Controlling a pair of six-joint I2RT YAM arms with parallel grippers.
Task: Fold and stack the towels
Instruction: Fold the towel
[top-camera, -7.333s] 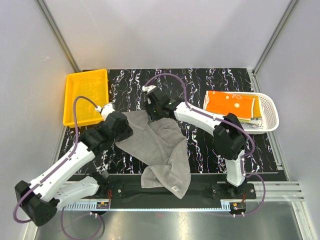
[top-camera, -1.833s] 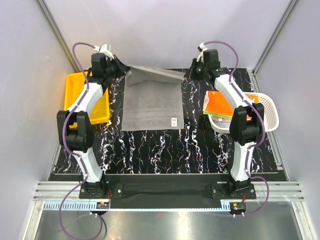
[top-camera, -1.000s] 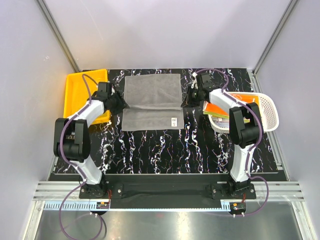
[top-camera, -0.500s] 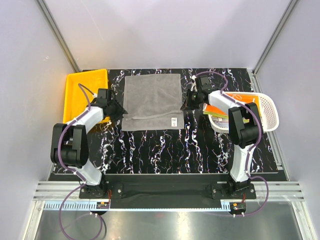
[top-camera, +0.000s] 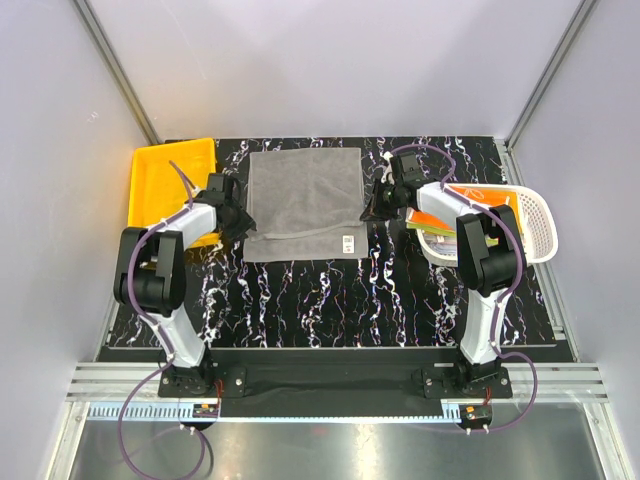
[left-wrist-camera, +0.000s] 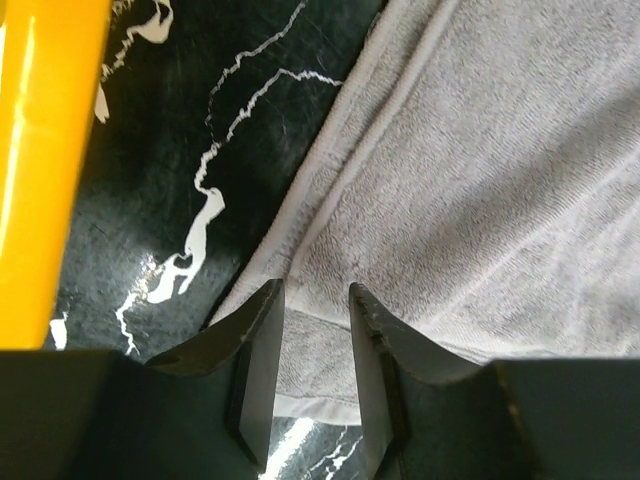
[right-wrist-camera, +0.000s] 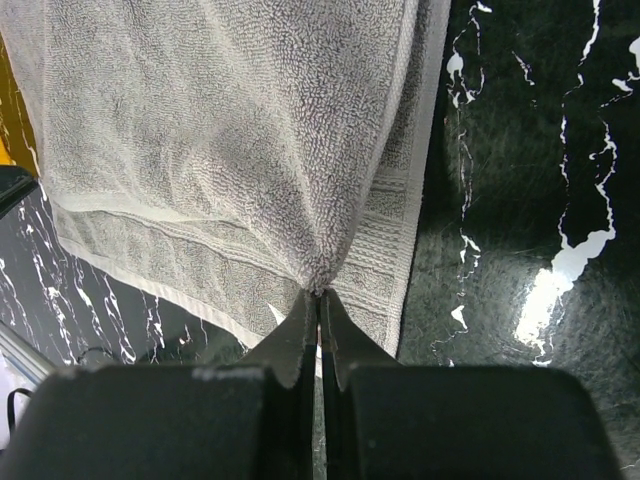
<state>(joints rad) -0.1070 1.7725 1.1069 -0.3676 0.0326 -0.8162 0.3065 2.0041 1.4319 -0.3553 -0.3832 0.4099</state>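
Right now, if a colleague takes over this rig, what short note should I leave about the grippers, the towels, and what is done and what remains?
Left gripper: jaws apart over the left edge of the grey towel, not clamped.
Right gripper: shut on that towel's right edge.
Towels: the grey one lies on the table, folded once, its upper edge just short of the near edge. Orange towel and others sit in the white basket.
Done: first fold.
Left: further folds, stacking, the basket's towels.
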